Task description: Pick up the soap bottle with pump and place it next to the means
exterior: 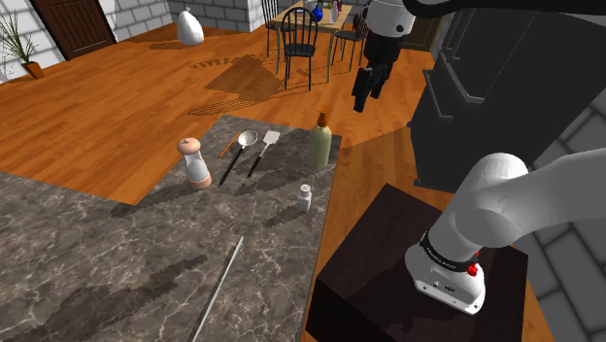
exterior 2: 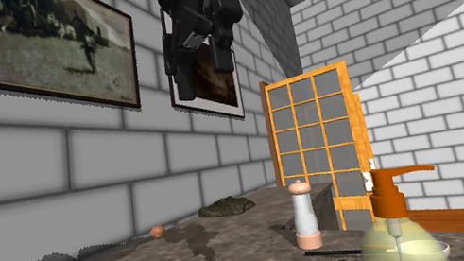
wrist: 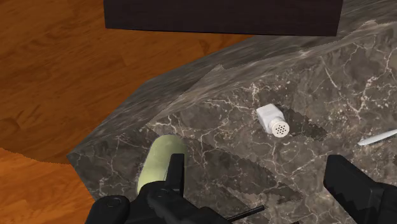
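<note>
- Gripper (exterior: 363, 93) hangs high in the air, above the counter (exterior: 117, 262), near its right edge by the soap bottle and white shaker. Nothing is between the fingers.
- Wrist view: the two black fingers (wrist: 173, 170) stand spread wide apart, clasping nothing; gripper (wrist: 254, 165) looks down on the marbled counter top.
- Second exterior view: gripper (exterior 2: 200, 58) sits up near the top edge, before a grey brick wall (exterior 2: 55, 172), well above everything on the counter.
- Soap bottle (exterior: 319, 142): pale green body, orange-brown pump, upright at the counter's far corner on the shoulder view's right, just inside both edges. Untouched. In the wrist view the soap bottle (wrist: 159, 159) is partly behind one finger, beside the counter edge.
- Soap bottle (exterior 2: 395, 235) is nearest the second exterior camera, with its pump nozzle toward that view's right.
- White shaker (exterior: 305, 197) stands near the counter's right edge, apart from the bottle, toward the stand (exterior: 388, 272).
- Pepper mill (exterior: 195, 162) is upright near the counter's opposite edge, well apart from the bottle.
- Ladle (exterior: 238, 155) and spatula (exterior: 264, 151) lie side by side between mill and bottle.
- Knife (exterior: 218, 290) lies alone mid-counter.
</note>
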You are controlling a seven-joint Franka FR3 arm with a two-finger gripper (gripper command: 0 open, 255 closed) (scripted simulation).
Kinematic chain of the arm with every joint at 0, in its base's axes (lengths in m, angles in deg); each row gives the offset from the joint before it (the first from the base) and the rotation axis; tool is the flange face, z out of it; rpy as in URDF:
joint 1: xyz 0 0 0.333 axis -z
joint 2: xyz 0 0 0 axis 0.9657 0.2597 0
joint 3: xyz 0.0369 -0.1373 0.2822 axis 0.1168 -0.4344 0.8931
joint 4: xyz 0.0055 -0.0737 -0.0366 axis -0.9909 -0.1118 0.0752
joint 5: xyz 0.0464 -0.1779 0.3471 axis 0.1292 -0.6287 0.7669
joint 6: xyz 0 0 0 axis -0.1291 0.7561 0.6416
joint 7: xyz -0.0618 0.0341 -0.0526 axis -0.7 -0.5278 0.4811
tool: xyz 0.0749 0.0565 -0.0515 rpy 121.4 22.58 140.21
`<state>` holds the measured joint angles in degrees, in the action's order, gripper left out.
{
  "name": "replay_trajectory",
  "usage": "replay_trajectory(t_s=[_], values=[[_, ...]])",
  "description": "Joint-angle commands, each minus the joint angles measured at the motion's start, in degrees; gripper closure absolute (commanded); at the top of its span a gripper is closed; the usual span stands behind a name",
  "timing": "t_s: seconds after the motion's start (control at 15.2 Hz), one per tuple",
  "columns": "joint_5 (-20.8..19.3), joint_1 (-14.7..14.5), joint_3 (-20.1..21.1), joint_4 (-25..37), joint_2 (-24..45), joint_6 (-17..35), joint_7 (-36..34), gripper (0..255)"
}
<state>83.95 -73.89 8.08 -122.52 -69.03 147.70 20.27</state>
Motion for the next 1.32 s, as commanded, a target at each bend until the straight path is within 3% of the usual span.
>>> replay_trajectory(t_s=[0.0, 0.59, 1.12, 1.25], values=[[0.0, 0.0, 0.0, 0.0, 0.0, 0.0, 0.0, 0], [-0.1, 1.3, -5.0, 7.1, 20.0, 9.2, 4.3, 0], [2.5, 2.3, -8.4, 18.2, 38.8, 13.4, 8.8, 0], [2.5, 2.4, -8.4, 17.6, 38.9, 14.2, 8.8, 0]])
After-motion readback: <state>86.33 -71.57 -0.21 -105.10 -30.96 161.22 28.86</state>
